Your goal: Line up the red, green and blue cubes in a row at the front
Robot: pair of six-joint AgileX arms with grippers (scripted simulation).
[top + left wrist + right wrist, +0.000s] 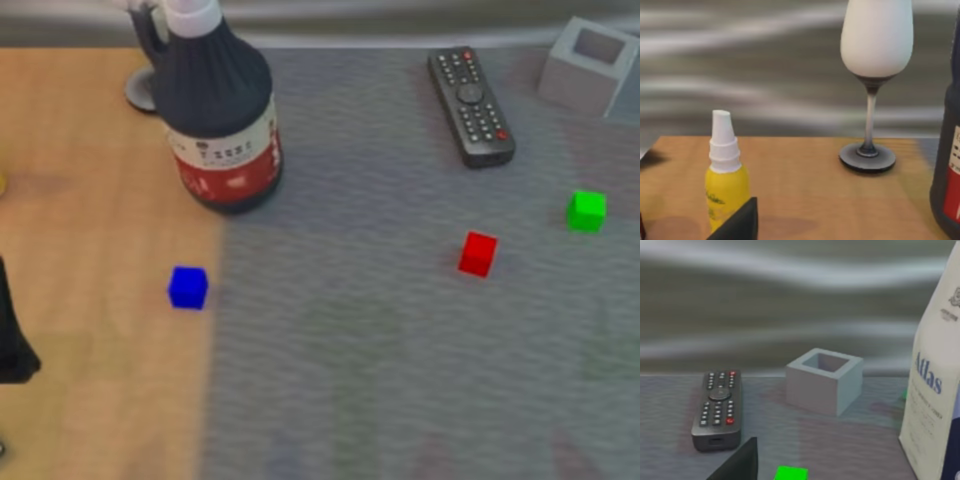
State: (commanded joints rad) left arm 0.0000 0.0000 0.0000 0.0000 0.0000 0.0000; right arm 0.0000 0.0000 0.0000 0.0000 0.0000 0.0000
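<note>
The blue cube (188, 288) sits on the wooden part of the table at the left. On the grey cloth, the red cube (478, 253) lies right of the middle, and the green cube (586, 211) lies farther right and a little farther back. All three stand apart, untouched. My left gripper (15, 350) is at the left edge, well left of the blue cube, holding nothing. Its one visible finger (742, 222) has bare table beside it. The right arm is outside the top view. Its visible finger (740, 465) hangs just short of the green cube (791, 473), gripper open and holding nothing.
A tall dark bottle (215, 110) stands behind the blue cube, with a wine glass (875, 50) behind it. A yellow spray bottle (726, 192) stands close to the left gripper. At the back right are a remote (470, 105) and a grey hollow block (590, 65). A white bag (935, 390) stands by the green cube.
</note>
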